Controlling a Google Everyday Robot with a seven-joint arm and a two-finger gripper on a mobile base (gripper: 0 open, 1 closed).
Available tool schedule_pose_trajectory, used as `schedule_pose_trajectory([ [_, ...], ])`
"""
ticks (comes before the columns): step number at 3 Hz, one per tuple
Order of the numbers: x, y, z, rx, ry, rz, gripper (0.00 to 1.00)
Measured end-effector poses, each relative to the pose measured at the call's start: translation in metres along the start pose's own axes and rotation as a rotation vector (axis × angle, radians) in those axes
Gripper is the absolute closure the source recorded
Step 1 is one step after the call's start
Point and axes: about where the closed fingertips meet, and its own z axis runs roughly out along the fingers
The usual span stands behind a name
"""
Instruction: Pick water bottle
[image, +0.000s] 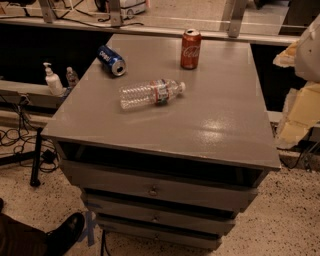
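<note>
A: Where's the bottle (150, 93)?
B: On its side, mid-cabinet (210, 125), cap (181, 86) pointing right. Likely light, thin-walled, prone to roll. Grasp across the ribbed middle. The gripper is in view at the right edge, and it's open.

One grey cabinet (210, 115) with three drawers (155, 190) carries one water bottle (150, 93) at centre and two soda cans, red (191, 48) at 12 o'clock and blue (112, 60) at 10 o'clock, with one pump dispenser (51, 80) and one small bottle (72, 76) at 9 o'clock, while the gripper shows as the pale shapes (300, 100) at 3 o'clock.
</note>
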Motion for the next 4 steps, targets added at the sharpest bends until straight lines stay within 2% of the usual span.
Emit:
schedule_pose_trajectory([
  [1, 0.0, 0.0, 0.0, 0.0, 0.0, 0.0, 0.0],
  [2, -0.028, -0.013, 0.01, 0.02, -0.069, -0.001, 0.0],
  [4, -0.107, -0.051, 0.053, 0.038, -0.223, -0.005, 0.0],
])
